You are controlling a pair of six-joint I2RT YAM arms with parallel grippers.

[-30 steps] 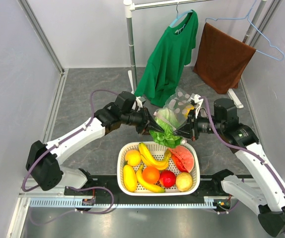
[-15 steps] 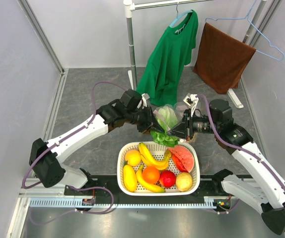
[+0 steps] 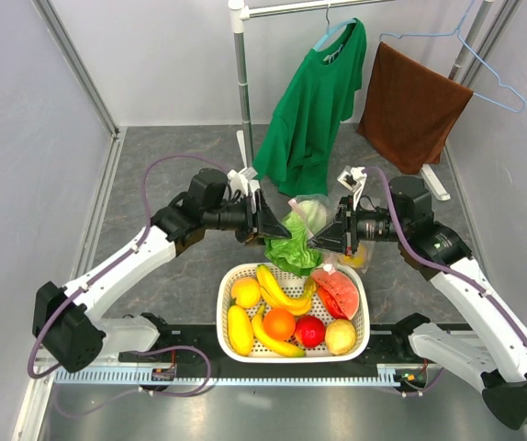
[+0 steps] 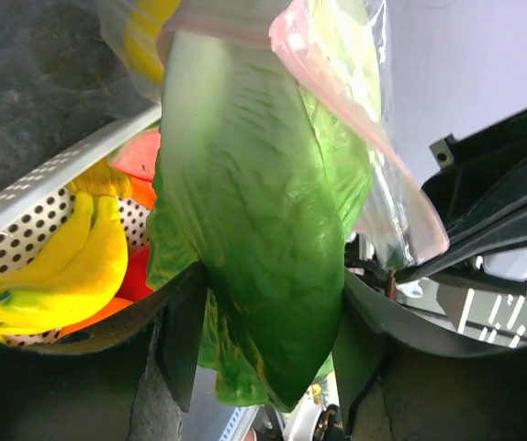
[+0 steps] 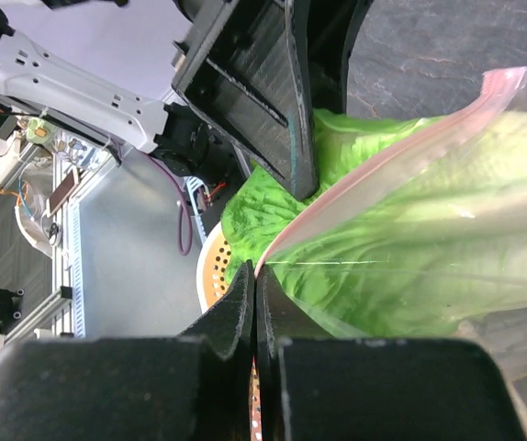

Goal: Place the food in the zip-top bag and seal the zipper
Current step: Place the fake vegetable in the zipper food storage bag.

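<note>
Above the far rim of the white basket (image 3: 219,317), with the lettuce (image 4: 254,202) hanging half inside the zip-top bag (image 3: 317,213) your right pincer (image 5: 254,280) clamps by its zipper (image 5: 401,161) edge, keep your left pincer (image 4: 268,294) closed on the leaves and nudge them fully in.

The worktop (image 3: 153,175) is a dark grey, marbled sheet closed in by pale walls. A white basket (image 3: 220,322) sits on it at the near edge. Farther back, the white feet of a clothes rack (image 3: 243,138) stand on it. Above the far rim of the basket a clear bag (image 3: 355,257) is held; whether it touches the worktop cannot be told.
</note>
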